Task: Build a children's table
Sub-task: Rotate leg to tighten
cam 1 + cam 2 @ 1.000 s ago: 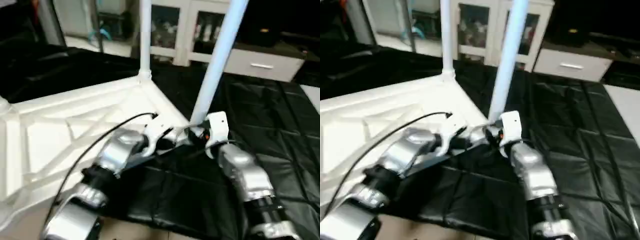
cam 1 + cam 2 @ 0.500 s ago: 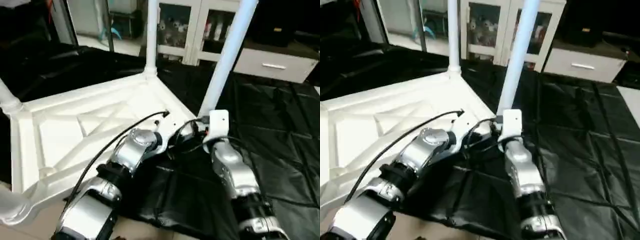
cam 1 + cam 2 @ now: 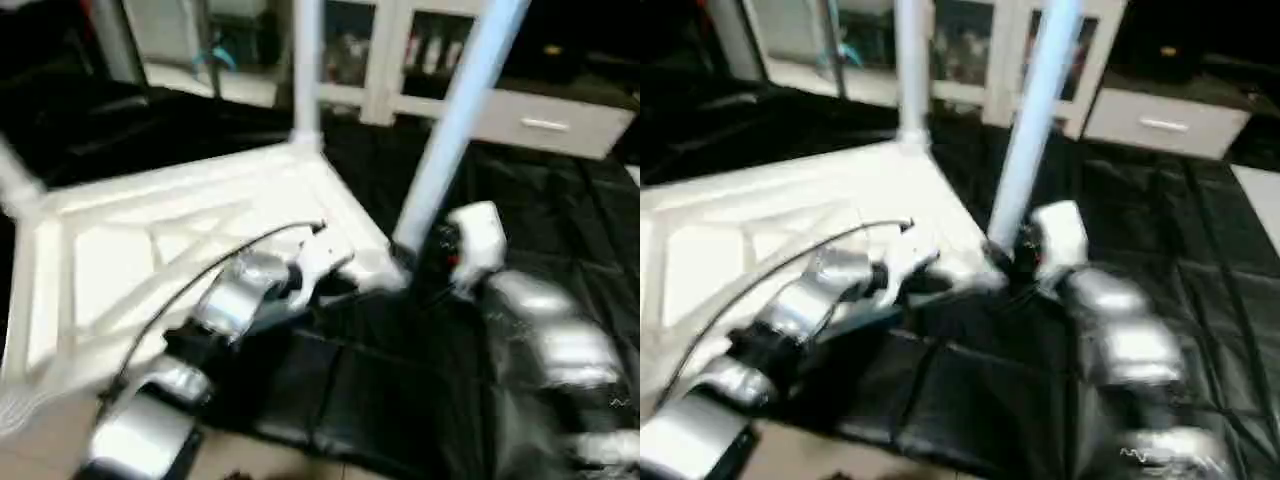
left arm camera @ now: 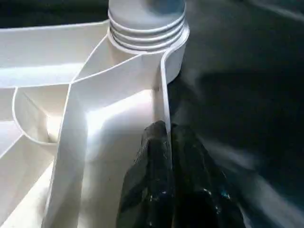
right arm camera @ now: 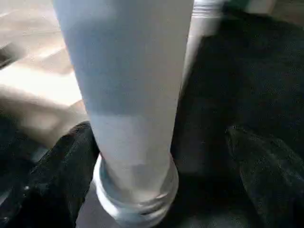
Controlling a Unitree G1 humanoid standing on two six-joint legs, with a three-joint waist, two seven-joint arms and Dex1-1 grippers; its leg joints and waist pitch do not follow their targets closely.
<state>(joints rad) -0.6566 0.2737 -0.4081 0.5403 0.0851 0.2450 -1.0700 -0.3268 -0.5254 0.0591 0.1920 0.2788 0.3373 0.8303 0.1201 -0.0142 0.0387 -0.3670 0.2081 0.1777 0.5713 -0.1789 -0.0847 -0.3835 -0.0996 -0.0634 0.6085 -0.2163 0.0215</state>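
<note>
The white tabletop (image 3: 180, 240) lies upside down on the black cover, its ribbed underside facing up. One leg (image 3: 306, 60) stands in the far corner socket. A second leg (image 3: 455, 120) stands in the near right corner socket (image 4: 147, 28). My left gripper (image 4: 164, 130) is shut on the tabletop's thin rim (image 4: 164, 95), a little short of that socket. My right gripper (image 5: 159, 130) is open around the foot of the second leg (image 5: 133, 95). Its fingers (image 5: 61, 180) stand wide on either side of the tube, and the far finger is well clear of it.
The black-covered worktable (image 3: 560, 210) stretches to the right and behind. White cabinets with glass doors (image 3: 350, 50) and a drawer unit (image 3: 545, 125) stand beyond it. Another leg (image 3: 15, 185) rises at the tabletop's left corner. A black cable (image 3: 220, 265) arcs over my left forearm.
My right gripper's fingers have spread away from the near right leg, and that arm has drawn back a little to the right. The left gripper keeps its pinch on the rim. The camera has shifted.
</note>
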